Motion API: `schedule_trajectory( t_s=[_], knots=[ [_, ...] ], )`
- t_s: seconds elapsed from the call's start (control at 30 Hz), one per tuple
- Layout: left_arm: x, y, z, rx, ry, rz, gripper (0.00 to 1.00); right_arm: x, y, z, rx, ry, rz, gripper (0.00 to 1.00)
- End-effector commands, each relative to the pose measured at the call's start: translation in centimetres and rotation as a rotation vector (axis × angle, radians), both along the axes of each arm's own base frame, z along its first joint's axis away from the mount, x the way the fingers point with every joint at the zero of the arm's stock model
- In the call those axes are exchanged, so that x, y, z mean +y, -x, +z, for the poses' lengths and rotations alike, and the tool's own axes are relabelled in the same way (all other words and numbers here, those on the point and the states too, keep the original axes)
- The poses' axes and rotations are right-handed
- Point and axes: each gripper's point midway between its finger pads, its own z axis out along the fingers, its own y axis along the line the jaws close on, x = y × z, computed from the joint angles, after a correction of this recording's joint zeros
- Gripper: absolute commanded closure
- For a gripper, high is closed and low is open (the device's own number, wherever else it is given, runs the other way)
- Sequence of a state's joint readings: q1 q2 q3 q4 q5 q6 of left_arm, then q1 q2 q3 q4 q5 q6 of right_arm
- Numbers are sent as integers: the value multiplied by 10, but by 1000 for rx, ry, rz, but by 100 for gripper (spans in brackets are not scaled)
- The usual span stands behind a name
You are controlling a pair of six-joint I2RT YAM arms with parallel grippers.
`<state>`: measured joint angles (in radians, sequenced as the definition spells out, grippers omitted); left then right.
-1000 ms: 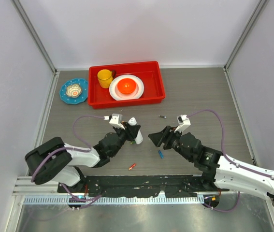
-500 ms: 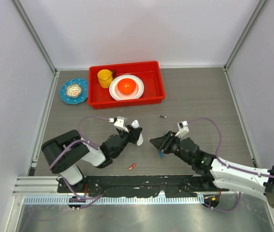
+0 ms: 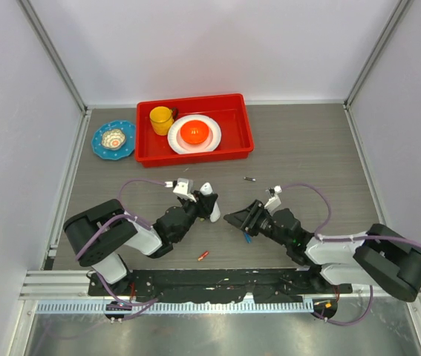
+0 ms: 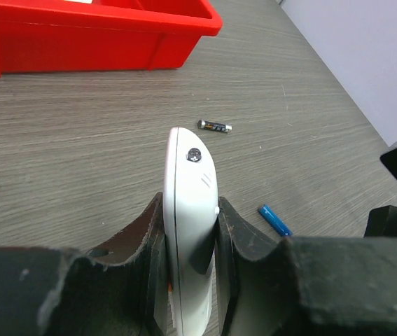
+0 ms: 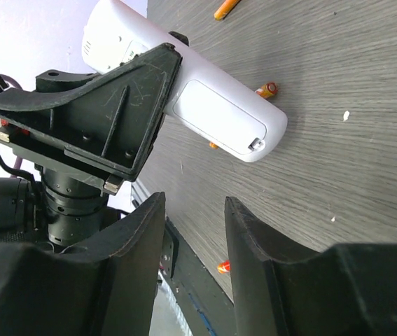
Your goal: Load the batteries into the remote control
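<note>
Since the right gripper stands with its two black fingers apart and nothing between them, the coming move turns on what lies closest to it.

Nearest the arm bases, a slim orange-red battery lies alone on the grey wood-grain desk. It sits between the two arms, a little closer to the left one.

Just beyond it, a slim blue battery lies on the desk directly by the right gripper's fingertips, on their near side. Its long axis runs roughly near to far in the top view. The right arm is plainly the nearer one to it, and the free one, but I judge the remote's back cover the natural next target. For the battery, the fingers would need to drop and close across its short width.

Farther on, the left gripper is clamped on the small white oblong plastic remote control, holding it on edge. The remote's long axis runs roughly near to far in the top view. It lies to the left of the right gripper, near it but apart. In the right wrist view its white back cover faces the right gripper and looks still seated. Whether the remote's rounded end touches the desk I cannot tell.

Beyond both grippers a small dark grey cylinder lies by itself, and the red plastic tray sits farthest off.
</note>
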<state>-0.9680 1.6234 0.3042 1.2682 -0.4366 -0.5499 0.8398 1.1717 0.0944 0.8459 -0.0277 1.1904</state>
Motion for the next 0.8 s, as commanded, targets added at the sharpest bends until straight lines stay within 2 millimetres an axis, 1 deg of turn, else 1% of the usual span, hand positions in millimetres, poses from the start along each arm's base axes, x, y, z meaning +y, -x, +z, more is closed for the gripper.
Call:
schedule_trajectory(
  t_s=[0.0, 0.07, 0.13, 0.2, 0.23, 0.3, 0.33, 0.4, 0.67, 0.77],
  knots=[
    [1, -4, 66, -153, 228, 27, 100, 12, -5, 27, -50, -127, 21, 55],
    [1, -4, 65, -154, 222, 27, 100, 14, -7, 26, -39, -140, 23, 55],
    [1, -5, 63, -152, 217, 29, 100, 15, -10, 19, -23, -142, 20, 55],
    [1, -5, 60, -147, 211, 29, 100, 17, -11, 22, -22, -168, 23, 55],
    [1, -5, 59, -146, 208, 32, 100, 18, -11, 14, 0, -160, 25, 55],
    [1, -5, 57, -143, 204, 30, 100, 19, -13, 17, -2, -186, 23, 54],
    [1, -5, 56, -142, 201, 32, 100, 19, -13, 9, 18, -173, 21, 54],
    [1, -5, 55, -141, 197, 32, 100, 21, -14, 9, 18, -184, 25, 54],
    [1, -4, 48, -130, 184, 26, 100, 21, -21, -11, 78, -198, 9, 56],
    [0, -3, 48, -126, 188, 21, 100, 23, -23, -15, 91, -212, 9, 56]
  ],
)
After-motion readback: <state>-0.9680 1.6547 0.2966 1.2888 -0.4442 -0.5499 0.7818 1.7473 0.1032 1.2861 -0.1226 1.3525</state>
